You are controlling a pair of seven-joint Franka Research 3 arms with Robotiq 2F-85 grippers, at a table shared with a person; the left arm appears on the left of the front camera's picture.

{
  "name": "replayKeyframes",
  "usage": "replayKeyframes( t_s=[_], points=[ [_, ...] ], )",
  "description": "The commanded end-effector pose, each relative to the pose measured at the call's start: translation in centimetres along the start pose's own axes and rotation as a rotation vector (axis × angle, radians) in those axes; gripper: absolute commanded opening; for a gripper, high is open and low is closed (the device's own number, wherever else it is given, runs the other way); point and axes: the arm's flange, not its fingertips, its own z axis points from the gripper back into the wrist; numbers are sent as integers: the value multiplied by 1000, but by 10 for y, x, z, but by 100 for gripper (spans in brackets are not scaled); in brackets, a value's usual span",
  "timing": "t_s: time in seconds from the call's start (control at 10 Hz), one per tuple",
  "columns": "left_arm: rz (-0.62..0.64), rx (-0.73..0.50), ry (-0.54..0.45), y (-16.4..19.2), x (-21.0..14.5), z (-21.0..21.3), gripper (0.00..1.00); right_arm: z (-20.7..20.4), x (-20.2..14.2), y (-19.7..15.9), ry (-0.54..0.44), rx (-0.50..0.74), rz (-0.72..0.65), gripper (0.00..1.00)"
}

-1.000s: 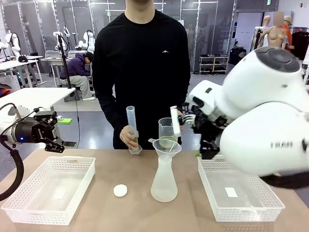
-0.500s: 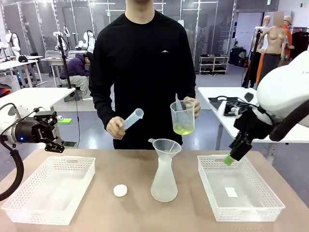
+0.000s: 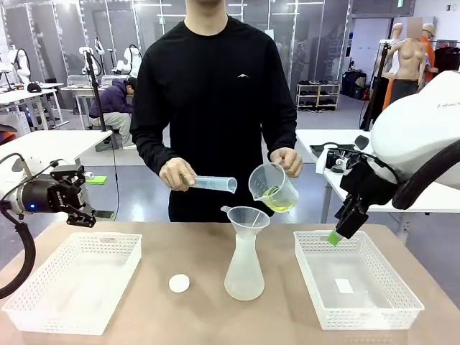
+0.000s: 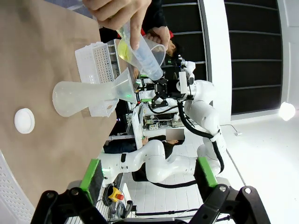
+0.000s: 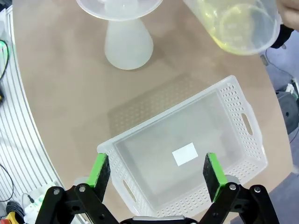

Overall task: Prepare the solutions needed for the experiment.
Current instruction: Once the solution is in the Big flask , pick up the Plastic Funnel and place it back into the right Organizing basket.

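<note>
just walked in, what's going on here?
The person holds a tilted beaker of yellow-green solution above the funnel in the flask, and a cylinder sideways in the other hand. The right end effector hovers open over the right basket; the left end effector is open at the table's left side.

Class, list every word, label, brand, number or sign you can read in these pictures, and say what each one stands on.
Nothing reads clearly.
Right arm: grey lettering at the picture's edge, too small to read.
Shirt: small white logo, no words.
Right basket: white label, blank.
Beaker: any markings too faint to read.
</note>
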Motion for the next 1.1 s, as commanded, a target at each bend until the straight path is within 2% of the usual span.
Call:
replayKeyframes(
  t_s=[0.0, 0.1, 0.3, 0.6, 0.7, 0.9, 1.0],
  points=[
    [-3, -2, -10, -2, 1, 0, 100, -1, -2, -2, 2, 2, -8, 100],
    [-3, -2, -10, -2, 1, 0, 100, -22, 5, -8, 1, 118, -105, 100],
    [-3, -2, -10, -2, 1, 0, 100, -25, -5, -23, -308, 254, -331, 100],
    [-3, -2, -10, -2, 1, 0, 100, -26, -48, -51, -445, 404, -651, 100],
    [-3, -2, -10, -2, 1, 0, 100, -27, -63, -60, -491, 449, -714, 100],
    [-3, -2, -10, -2, 1, 0, 100, -32, -90, -81, -598, 765, -878, 100],
    [-3, -2, -10, -2, 1, 0, 100, -39, -102, -89, -642, 861, -938, 100]
  ],
)
